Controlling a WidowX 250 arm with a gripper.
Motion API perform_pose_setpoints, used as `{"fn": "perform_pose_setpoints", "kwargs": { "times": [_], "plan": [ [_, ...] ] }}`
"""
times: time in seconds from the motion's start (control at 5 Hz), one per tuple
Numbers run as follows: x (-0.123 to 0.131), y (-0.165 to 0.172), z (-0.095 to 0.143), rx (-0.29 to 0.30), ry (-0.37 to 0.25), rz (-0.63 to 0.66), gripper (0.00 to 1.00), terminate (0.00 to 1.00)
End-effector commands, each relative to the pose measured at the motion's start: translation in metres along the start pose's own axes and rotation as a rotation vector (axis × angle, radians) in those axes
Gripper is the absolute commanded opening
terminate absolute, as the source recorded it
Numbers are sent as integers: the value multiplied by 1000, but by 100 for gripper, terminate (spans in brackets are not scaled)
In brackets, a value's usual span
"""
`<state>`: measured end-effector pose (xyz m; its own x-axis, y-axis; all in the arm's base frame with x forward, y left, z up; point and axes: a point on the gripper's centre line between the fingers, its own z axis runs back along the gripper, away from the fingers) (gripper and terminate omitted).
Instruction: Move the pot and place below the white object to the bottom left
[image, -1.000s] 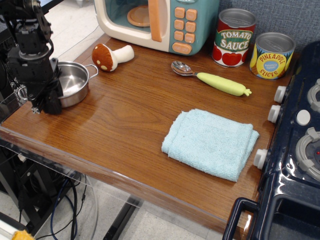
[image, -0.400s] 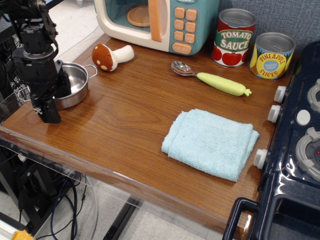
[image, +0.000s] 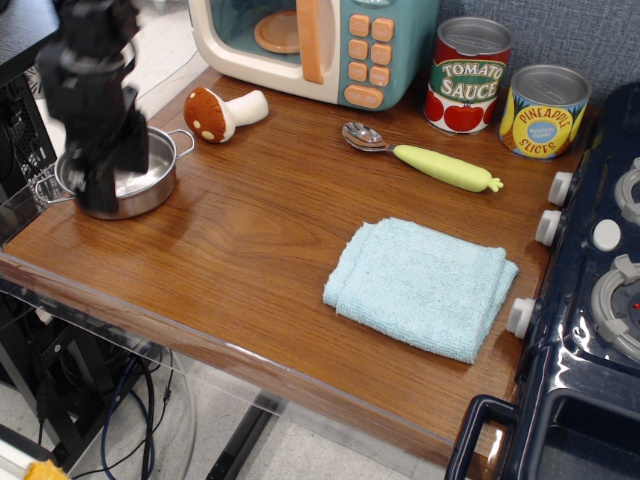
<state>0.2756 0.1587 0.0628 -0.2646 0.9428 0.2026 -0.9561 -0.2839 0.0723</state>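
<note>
The small shiny steel pot (image: 158, 172) sits on the wooden counter at the far left edge, with wire loop handles at its left and right. The toy mushroom (image: 224, 112), white stem and brown spotted cap, lies just behind and to the right of the pot. My black gripper (image: 112, 172) hangs over the pot and covers its left and middle part. It is blurred by motion. Its fingers look apart and hold nothing; the pot rests on the counter.
A toy microwave (image: 310, 45) stands at the back. A tomato sauce can (image: 468, 75) and a pineapple can (image: 543, 110) stand at the back right. A spoon with a green handle (image: 420, 158) and a folded light blue cloth (image: 420, 287) lie mid-counter. A toy stove (image: 600, 270) bounds the right side.
The gripper has risen from the counter beside the pot's front left rim and now hangs higher over the pot. The pot has stayed in place.
</note>
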Motion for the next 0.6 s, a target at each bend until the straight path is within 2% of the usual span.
{"fn": "perform_pose_setpoints", "kwargs": {
  "times": [0.0,0.2,0.4],
  "plan": [
    [1,9,47,-123,-8,-28,100,0],
    [1,9,47,-123,-8,-28,100,0],
    [1,9,47,-123,-8,-28,100,100]
  ]
}}
